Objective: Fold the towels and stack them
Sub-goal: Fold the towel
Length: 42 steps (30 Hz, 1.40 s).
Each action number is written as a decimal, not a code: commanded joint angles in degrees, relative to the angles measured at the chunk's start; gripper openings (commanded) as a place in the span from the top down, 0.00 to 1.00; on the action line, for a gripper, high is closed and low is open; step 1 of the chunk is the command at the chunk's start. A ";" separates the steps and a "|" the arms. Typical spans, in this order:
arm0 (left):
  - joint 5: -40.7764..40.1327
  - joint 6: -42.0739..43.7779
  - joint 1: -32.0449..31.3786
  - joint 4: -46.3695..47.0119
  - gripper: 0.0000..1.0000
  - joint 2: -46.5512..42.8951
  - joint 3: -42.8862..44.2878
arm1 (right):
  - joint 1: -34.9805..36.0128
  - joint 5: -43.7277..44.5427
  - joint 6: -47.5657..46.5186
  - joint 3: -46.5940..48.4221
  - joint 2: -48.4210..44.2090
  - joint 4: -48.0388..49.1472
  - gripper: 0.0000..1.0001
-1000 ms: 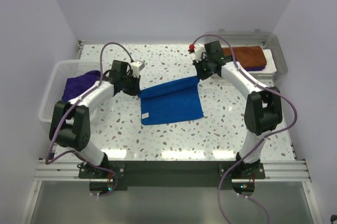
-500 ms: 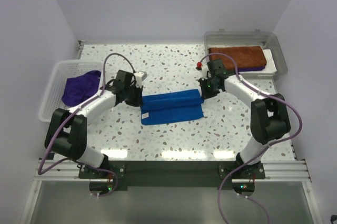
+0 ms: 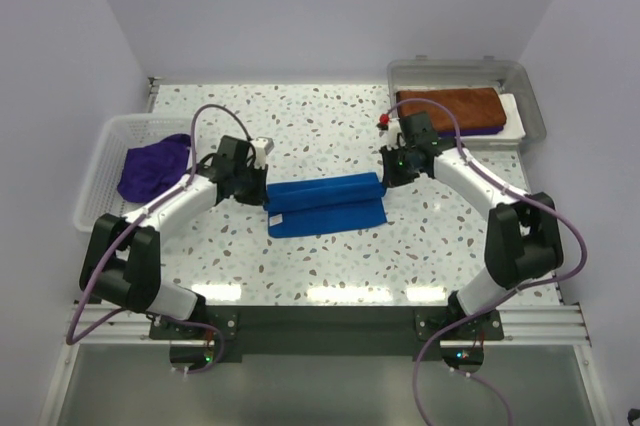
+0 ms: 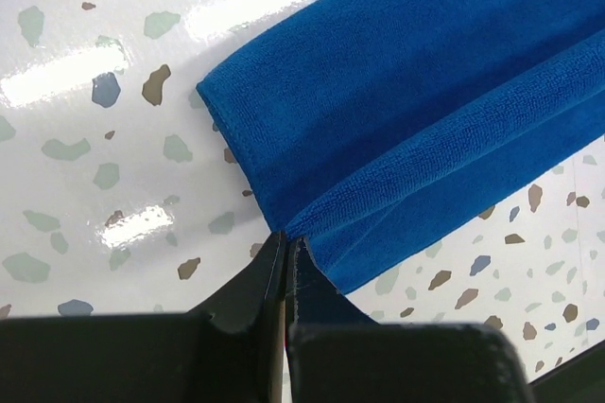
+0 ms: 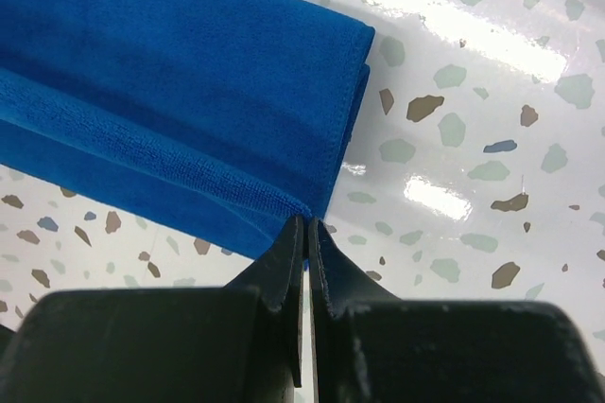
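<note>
A royal blue towel (image 3: pixel 326 208) lies mid-table, its upper layer folded forward over the lower one, which still sticks out at the near side. My left gripper (image 3: pixel 266 190) is shut on the fold's left corner; in the left wrist view the towel (image 4: pixel 406 110) meets the closed tips (image 4: pixel 285 238). At the right corner my right gripper (image 3: pixel 386 180) pinches the edge the same way, with its tips (image 5: pixel 307 221) closed on the towel (image 5: pixel 170 110). A deep purple towel (image 3: pixel 152 166) lies crumpled in the white basket (image 3: pixel 98 161). A folded rust-brown towel (image 3: pixel 448 104) lies over a purple one (image 3: pixel 492 128) in the grey tray (image 3: pixel 532 111).
The basket stands at the table's left edge and the grey tray at the back right corner. White walls close in the back and both sides. Speckled tabletop shows around the blue towel.
Both grippers came down and toward the near side with the blue towel's raised far edge, laying it over the lower layer. The towel is now a narrower band.
</note>
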 commanded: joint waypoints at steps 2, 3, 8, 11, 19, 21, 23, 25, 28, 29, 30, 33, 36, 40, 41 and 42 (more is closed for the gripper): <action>-1.93 -1.28 0.26 -2.97 1.00 -1.06 0.72 | -0.44 0.79 1.25 -1.37 -3.26 0.24 1.00; -2.10 -1.89 0.26 -2.97 1.00 -1.15 0.46 | -0.44 0.70 1.43 -2.16 -3.17 0.24 1.00; -1.66 -2.86 0.26 -2.18 1.00 -0.45 -1.82 | -0.44 1.05 3.27 -4.62 -2.56 1.38 1.00; -1.67 -3.12 0.26 -2.09 1.00 -0.36 -2.71 | -0.53 0.79 3.98 -6.03 -2.12 1.82 1.00; -0.43 -3.56 -0.26 -1.04 1.00 0.25 -4.29 | -0.44 2.10 4.15 -7.09 -0.97 2.17 1.00; -0.17 -4.00 -0.27 -0.60 1.00 0.69 -4.73 | -0.53 2.37 4.50 -6.83 -0.45 2.17 1.00; -0.17 -4.18 -0.35 -0.42 1.00 1.22 -5.25 | -0.53 2.28 4.68 -6.91 -0.27 2.17 1.00; -0.17 -4.44 -0.53 -0.16 1.00 1.31 -5.69 | -0.53 2.46 4.77 -7.09 -0.27 2.00 1.00; 0.36 -4.62 -0.79 0.28 1.00 0.70 -6.05 | -0.53 2.90 4.86 -7.35 -0.62 1.91 1.00; 0.71 -4.70 -0.79 0.28 1.00 0.26 -6.13 | -0.62 2.98 4.94 -7.35 -0.53 1.82 1.00; 0.88 -4.79 -0.79 0.46 1.00 0.17 -6.31 | -0.53 2.99 5.03 -7.35 -0.53 1.82 1.00; 1.59 -5.14 -0.97 0.46 0.89 -0.45 -6.57 | -0.53 2.28 5.30 -7.35 -0.88 1.73 0.91; 2.73 -5.67 -1.32 -0.07 0.74 -2.20 -6.84 | -0.53 0.53 5.38 -7.79 -2.55 1.38 0.73; 3.17 -7.08 -1.85 -2.43 0.51 -7.03 -5.79 | 0.08 -1.76 6.34 -7.70 -7.20 -0.46 0.68; 2.73 -8.04 -2.02 -2.96 0.47 -9.74 -5.35 | 0.35 -2.11 6.61 -7.53 -8.52 -0.55 0.68; 2.56 -8.57 -2.37 -3.32 0.40 -11.24 -4.39 | 1.05 -2.46 6.96 -7.44 -10.45 -0.38 0.67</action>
